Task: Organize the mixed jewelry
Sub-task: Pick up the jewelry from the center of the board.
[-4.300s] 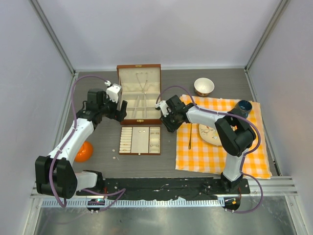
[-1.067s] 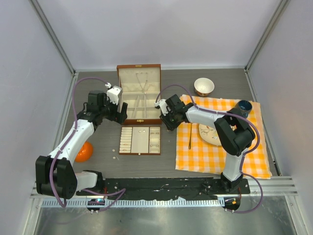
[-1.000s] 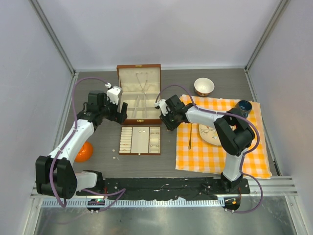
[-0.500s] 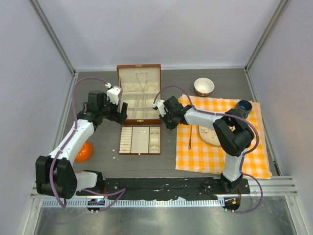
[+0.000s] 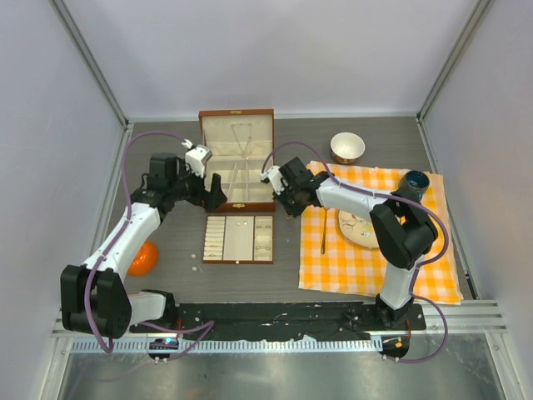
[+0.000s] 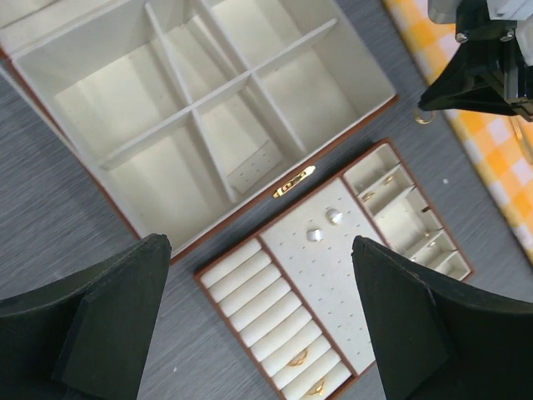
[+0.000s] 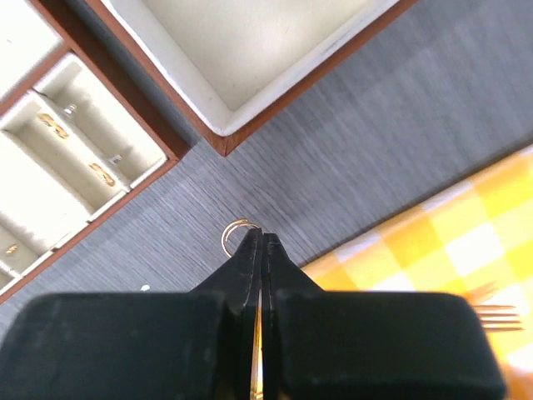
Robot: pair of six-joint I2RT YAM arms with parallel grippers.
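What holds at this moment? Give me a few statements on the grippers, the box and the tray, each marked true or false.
1. The right gripper is shut on a small ring. True.
2. The left gripper is shut. False: its jaws stand wide apart above the box and tray.
3. The wooden box is closed. False: its lid is up and its compartments show.
4. Two stud-like pieces sit on the middle panel of the tray. True.
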